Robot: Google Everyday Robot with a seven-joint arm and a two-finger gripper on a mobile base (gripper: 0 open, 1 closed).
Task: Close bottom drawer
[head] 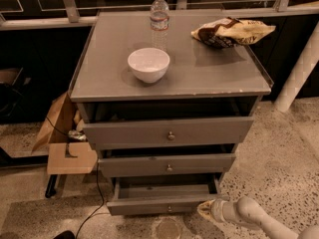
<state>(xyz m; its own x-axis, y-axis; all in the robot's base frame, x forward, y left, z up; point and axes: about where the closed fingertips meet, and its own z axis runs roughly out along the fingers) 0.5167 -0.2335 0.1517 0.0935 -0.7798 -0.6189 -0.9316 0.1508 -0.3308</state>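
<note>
The bottom drawer [164, 203] is the lowest grey drawer of the cabinet, with a slim front and a small round knob [169, 209]. It stands pulled out, and its inside shows. My gripper [205, 210] is at the lower right, at the right end of the drawer's front panel, on the end of the white arm [249, 215]. The middle drawer [167, 164] and the top drawer [169, 132] above it also stand a little out.
On the cabinet top [224, 68] stand a white bowl [148, 63], a water bottle [159, 19] and a crumpled snack bag [232, 32]. An open cardboard box [67, 143] and a black cable [97, 203] lie on the floor to the left. A white pole [299, 68] stands at the right.
</note>
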